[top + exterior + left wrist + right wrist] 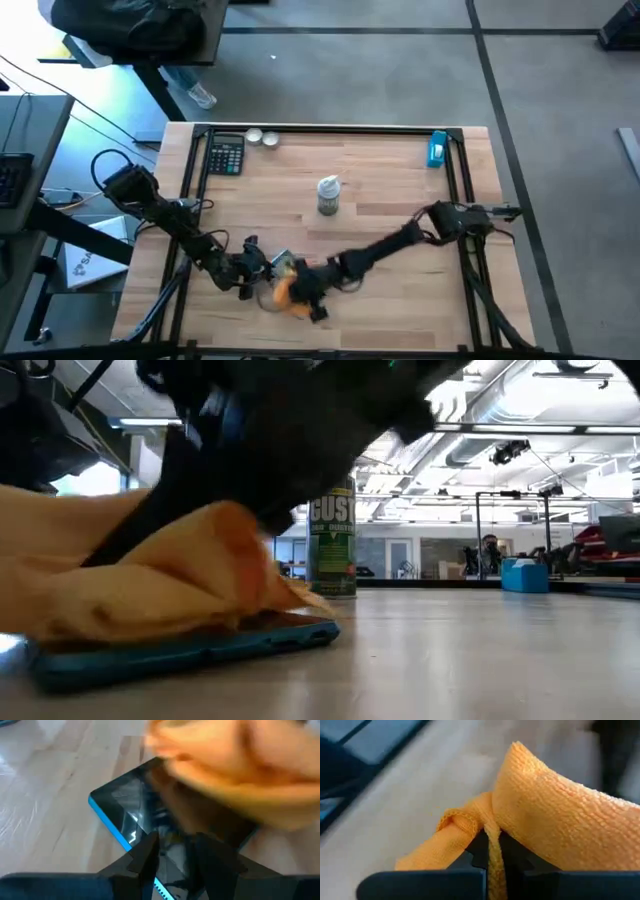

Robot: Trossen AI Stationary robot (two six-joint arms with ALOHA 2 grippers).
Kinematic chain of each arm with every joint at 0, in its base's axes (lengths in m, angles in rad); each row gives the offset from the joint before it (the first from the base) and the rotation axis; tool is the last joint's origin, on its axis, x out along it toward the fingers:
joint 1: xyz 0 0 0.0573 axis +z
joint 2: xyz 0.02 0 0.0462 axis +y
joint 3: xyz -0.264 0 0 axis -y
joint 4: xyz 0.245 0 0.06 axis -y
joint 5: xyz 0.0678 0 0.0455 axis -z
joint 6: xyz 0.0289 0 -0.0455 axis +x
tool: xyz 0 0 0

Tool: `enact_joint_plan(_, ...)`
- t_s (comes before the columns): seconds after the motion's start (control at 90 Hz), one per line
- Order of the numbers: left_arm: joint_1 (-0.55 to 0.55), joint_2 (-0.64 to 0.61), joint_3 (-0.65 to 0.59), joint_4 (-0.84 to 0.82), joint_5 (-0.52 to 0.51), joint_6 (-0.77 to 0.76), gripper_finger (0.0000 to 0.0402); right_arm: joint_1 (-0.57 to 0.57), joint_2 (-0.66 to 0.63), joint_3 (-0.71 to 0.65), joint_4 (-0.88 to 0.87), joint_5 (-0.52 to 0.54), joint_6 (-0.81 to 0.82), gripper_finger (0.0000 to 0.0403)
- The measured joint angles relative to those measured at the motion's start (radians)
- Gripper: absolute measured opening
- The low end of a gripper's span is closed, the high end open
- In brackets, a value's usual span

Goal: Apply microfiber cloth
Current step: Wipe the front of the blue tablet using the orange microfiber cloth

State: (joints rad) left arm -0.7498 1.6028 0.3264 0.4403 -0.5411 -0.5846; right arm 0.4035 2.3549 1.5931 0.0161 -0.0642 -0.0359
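My right gripper pinches the orange microfiber cloth, draped below it on the blue-edged tablet. Left gripper pins the tablet's near edge, fingers nearly closed.

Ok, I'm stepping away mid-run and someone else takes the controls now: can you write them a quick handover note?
Right gripper: shut on the microfiber cloth, reaching across to the table's front-left area.
Left gripper: nearly closed over the near edge of the tablet, apparently steadying it.
The tablet lies flat on the table with the cloth draped on its screen.
Done: cloth picked up and brought onto the screen.
Left: wipe the part of the screen not yet covered, then release the cloth.
The spray can stands mid-table, clear of both arms.
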Motion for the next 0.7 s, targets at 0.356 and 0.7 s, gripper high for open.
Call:
enact_joint_plan(0.356, 0.000, -0.001, -0.001, -0.002, 0.003, 0.003, 0.0114, -0.146, 0.008, -0.005, 0.116, 0.102, -0.128, 0.0000)
enact_joint_plan(0.7, -0.003, -0.001, -0.002, -0.015, -0.024, -0.039, 0.0114, -0.207, 0.003, -0.003, 0.071, -0.066, -0.174, 0.0000)
